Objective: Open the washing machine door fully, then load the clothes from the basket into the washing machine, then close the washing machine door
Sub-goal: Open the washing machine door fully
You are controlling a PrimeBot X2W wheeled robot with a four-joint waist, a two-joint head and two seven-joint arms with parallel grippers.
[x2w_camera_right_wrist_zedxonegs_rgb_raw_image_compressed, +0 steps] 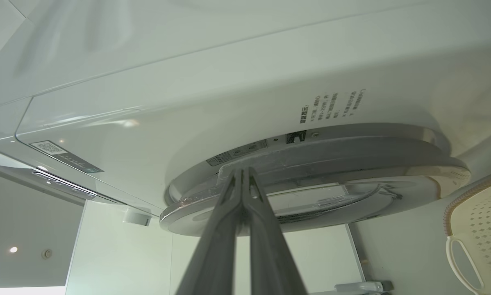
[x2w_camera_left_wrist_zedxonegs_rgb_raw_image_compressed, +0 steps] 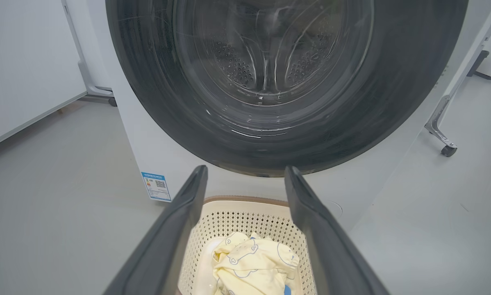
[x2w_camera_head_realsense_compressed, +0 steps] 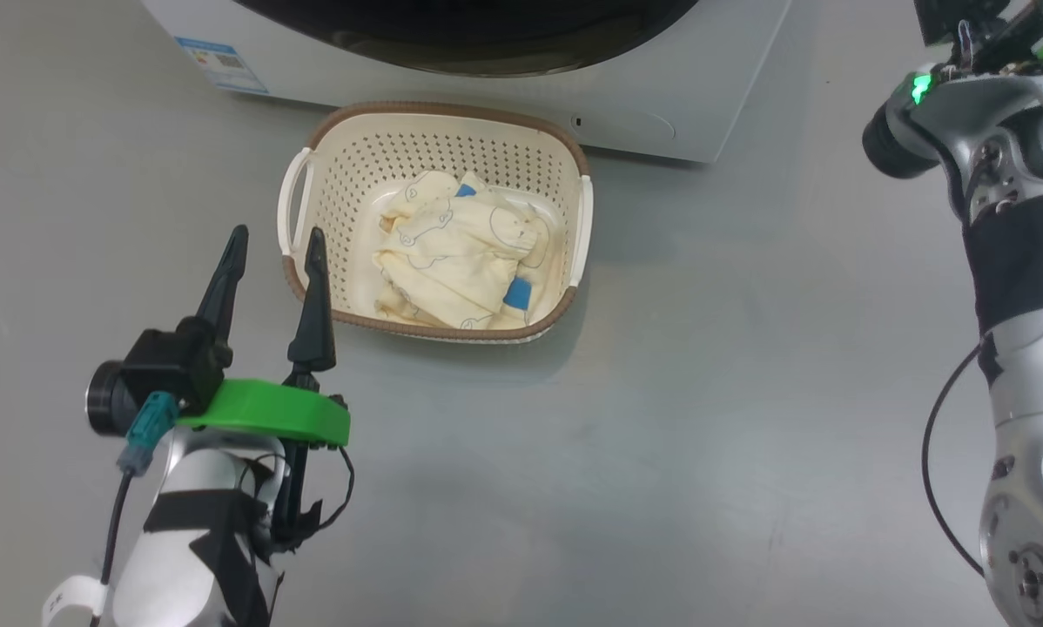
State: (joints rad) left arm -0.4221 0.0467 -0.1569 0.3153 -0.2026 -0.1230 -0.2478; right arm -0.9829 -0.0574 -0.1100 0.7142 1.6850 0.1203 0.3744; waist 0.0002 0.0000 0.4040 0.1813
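The left pincer (x2w_camera_head_realsense_compressed: 278, 233) is seen spread and empty above the floor (x2w_camera_head_realsense_compressed: 661, 435), at the left rim of the basket (x2w_camera_head_realsense_compressed: 439, 111). The right pincer (x2w_camera_right_wrist_zedxonegs_rgb_raw_image_compressed: 243, 172) is pressed together, with its tips at the edge of the washing machine door (x2w_camera_right_wrist_zedxonegs_rgb_raw_image_compressed: 393, 180); contact cannot be told. The clothes (x2w_camera_head_realsense_compressed: 460, 252) are heaped in the basket, with 2 blue patches exposed. Just behind, the washing machine (x2w_camera_head_realsense_compressed: 643, 78) is cut off by the head view's top edge. Its drum is dimly made out through the slightly open door's glass.
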